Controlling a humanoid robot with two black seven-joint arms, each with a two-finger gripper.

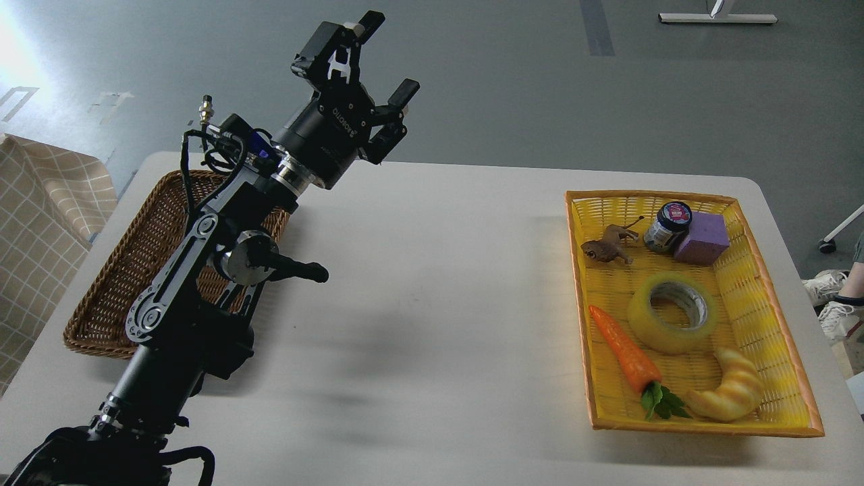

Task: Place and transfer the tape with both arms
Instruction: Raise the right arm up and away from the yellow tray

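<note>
The tape (672, 312), a yellow-green roll with a grey-white core, lies flat in the middle of the yellow basket (776, 324) at the right of the table. My left gripper (388, 57) is open and empty, raised high above the table's far left part, far from the tape. My left arm (202, 270) rises from the bottom left corner. My right arm and its gripper are out of view.
In the yellow basket lie a carrot (624, 351), a croissant (729, 395), a brown toy animal (607, 246), a small jar (667, 227) and a purple block (704, 237). A brown wicker basket (128, 270) stands at the left, partly behind my left arm. The white table (432, 304) lies between the baskets.
</note>
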